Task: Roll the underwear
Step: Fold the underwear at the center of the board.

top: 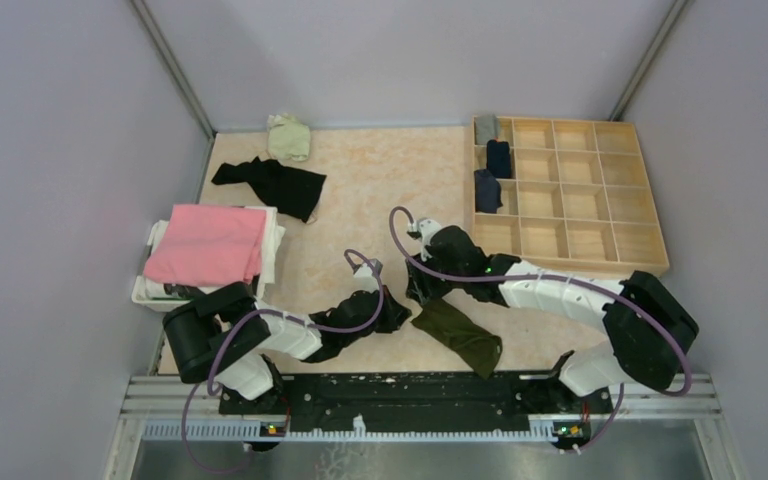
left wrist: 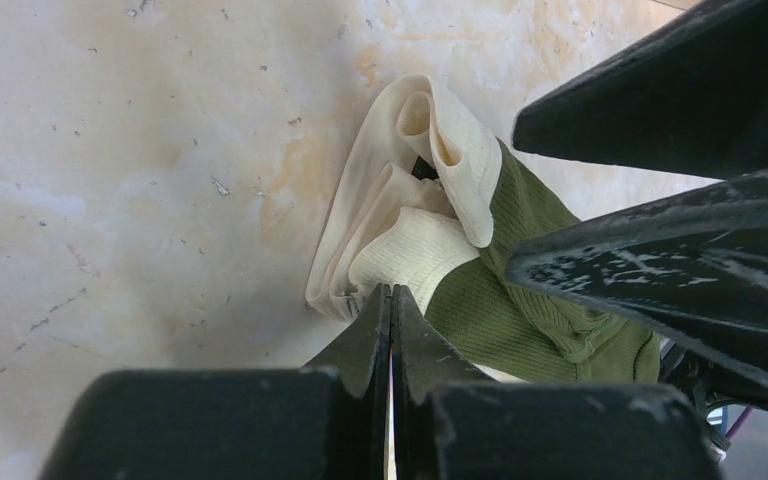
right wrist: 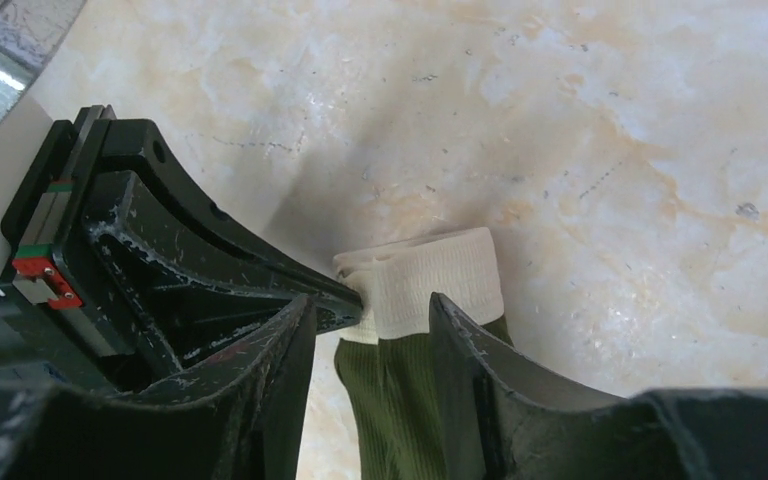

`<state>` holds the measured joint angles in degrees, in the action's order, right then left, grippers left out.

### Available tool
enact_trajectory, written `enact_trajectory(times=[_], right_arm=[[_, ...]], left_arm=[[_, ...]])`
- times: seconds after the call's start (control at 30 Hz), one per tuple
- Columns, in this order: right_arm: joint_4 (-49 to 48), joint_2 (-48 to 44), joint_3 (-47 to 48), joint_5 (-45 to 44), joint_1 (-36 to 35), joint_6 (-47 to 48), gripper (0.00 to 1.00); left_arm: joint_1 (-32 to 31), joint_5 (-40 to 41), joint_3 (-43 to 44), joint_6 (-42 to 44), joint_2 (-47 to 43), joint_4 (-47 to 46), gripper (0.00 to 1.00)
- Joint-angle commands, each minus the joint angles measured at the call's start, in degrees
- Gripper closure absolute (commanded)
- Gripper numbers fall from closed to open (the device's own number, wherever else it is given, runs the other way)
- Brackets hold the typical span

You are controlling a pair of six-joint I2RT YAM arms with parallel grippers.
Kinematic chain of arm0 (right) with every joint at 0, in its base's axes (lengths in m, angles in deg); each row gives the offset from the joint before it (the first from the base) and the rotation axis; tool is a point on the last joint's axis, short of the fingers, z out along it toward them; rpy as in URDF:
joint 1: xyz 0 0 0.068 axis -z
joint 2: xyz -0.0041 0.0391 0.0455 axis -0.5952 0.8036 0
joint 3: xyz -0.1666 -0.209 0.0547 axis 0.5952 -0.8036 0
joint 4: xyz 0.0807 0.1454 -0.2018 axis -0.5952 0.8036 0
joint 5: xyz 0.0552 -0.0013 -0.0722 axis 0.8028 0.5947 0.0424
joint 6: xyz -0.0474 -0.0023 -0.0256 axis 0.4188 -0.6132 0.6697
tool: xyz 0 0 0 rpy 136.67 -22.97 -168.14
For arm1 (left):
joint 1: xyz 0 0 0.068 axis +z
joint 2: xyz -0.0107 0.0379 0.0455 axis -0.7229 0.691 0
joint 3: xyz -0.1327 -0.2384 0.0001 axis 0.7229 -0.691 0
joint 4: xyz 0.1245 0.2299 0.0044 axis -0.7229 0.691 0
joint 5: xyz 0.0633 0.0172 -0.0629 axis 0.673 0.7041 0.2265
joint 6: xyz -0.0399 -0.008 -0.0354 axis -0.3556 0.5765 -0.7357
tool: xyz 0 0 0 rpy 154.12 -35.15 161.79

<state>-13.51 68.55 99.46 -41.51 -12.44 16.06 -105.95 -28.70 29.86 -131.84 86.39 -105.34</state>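
The olive green underwear (top: 460, 337) with its cream waistband (right wrist: 440, 275) lies on the table between the arms. My left gripper (left wrist: 392, 290) is shut, and its tips press against the bunched corner of the waistband (left wrist: 400, 250). I cannot tell if cloth is pinched between them. My right gripper (right wrist: 370, 300) is open and hovers above the garment at the waistband, one finger over the cloth and the other beside it. From above, both grippers meet over the garment's far end, left (top: 398, 308) and right (top: 422, 288), and hide the waistband.
A wooden compartment tray (top: 580, 240) at the right holds rolled pieces in its left column: grey (top: 486, 128) and two navy (top: 499, 158). A dark garment (top: 270, 183) and a pale green one (top: 288, 137) lie at the back left. Folded pink cloth (top: 210, 243) tops a white basket (top: 150, 290).
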Motion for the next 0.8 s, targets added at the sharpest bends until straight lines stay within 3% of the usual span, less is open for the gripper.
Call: enact_trajectory(times=[0.0,0.57,0.77], right_arm=[[-2.1,2.9,4.1,0.4,-1.5,3.4,0.55],[-0.9,7.4,6.5,-9.1,-3.9,5.9,0.62],[-1.0,7.4,6.4,-9.7,-4.2,6.1,0.79]], left_arm=[[-0.2,0.0,-0.1,-0.2,1.5,0.9,1.0],[-0.2,0.1,-0.2,-0.3,1.4,0.9,1.0],[-0.2,0.1,-0.2,-0.4,1.4,0.8,1.0]])
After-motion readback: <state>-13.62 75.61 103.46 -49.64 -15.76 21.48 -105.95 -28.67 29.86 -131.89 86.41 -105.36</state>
